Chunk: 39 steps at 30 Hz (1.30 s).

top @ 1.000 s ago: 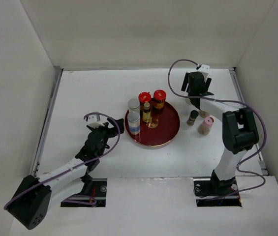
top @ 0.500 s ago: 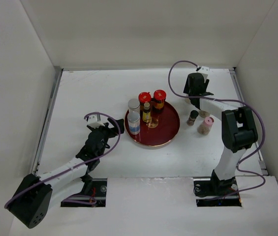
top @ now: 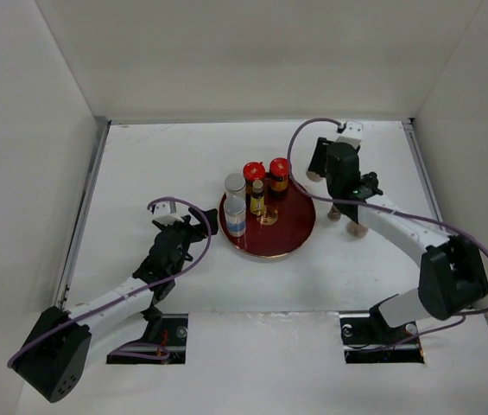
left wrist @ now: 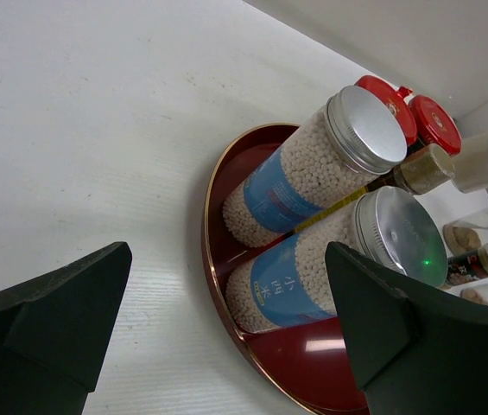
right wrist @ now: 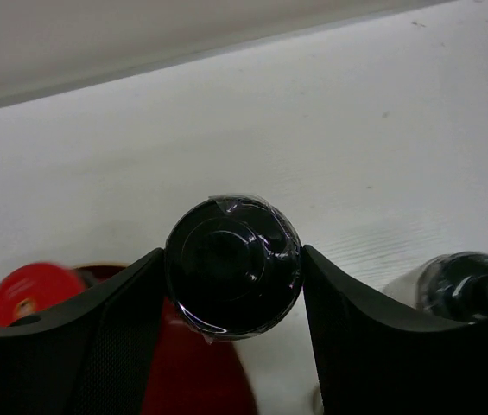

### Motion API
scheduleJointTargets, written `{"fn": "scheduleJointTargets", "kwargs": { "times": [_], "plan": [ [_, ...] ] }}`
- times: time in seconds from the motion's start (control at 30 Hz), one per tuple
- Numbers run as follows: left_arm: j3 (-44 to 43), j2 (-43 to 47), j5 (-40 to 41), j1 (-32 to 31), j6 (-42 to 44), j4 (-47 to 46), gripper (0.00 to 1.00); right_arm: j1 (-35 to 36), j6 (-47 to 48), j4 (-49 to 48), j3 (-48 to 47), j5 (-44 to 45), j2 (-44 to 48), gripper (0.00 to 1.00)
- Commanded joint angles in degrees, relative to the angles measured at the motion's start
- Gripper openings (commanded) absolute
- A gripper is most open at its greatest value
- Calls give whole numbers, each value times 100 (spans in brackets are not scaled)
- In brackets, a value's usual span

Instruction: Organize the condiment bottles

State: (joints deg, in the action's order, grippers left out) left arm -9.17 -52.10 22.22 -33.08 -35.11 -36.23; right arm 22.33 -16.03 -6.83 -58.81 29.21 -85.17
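You're gripping black-capped glass bottle (right wrist: 232,264) in right pincer (top: 317,166) by rim of round dark-red tray (top: 291,233). On tray, five bottles (top: 256,186) sitting; three more bottles (top: 358,229) waiting on white counter (top: 166,164). Your left pincer (top: 199,226) hanging wide open, holding nothing.

You have the tray (top: 291,246) at the middle of the table (top: 166,156). On it, the front cylinder (top: 235,216) and rear cylinder (top: 235,184) stand along the left edge. The left jar (top: 254,173) and right jar (top: 280,171) stand side by side at the back, with a small bottle (top: 257,199) just before them. Your left gripper (top: 202,223) lies left of the tray. Your right gripper (top: 320,164) is off its back right, with a capped bottle (right wrist: 232,264) between its fingers. Another bottle (top: 358,230) stands right of the tray, partly under the right arm.
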Motion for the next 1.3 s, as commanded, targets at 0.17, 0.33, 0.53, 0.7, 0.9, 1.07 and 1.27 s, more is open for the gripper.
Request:
{"fn": "scheduleJointTargets", "kwargs": {
  "times": [0.17,0.33,0.53,0.7,0.9,1.07,1.27],
  "plan": [
    [-59,59,-7,-27,-22,-271,100,926,-480,-670,607,-21,413,47],
    [-50,190,-7,-36,-13,-244,100,1059,-567,-864,695,-205,220,47],
    [-24,261,-24,-27,-4,-244,100,1059,-559,-1004,651,-179,-228,48],
    [-24,253,11,-54,5,-244,100,1059,-480,-1268,713,-153,-387,52],
    [-24,244,19,-45,-4,-244,100,1085,-471,-1207,730,-205,-159,83],
    [-15,200,-24,-36,-22,-271,100,1103,-383,-1066,800,-241,526,85],
    [-23,130,-24,-27,-22,-297,100,269,-523,-663,1222,329,1466,20]
  ]
}}
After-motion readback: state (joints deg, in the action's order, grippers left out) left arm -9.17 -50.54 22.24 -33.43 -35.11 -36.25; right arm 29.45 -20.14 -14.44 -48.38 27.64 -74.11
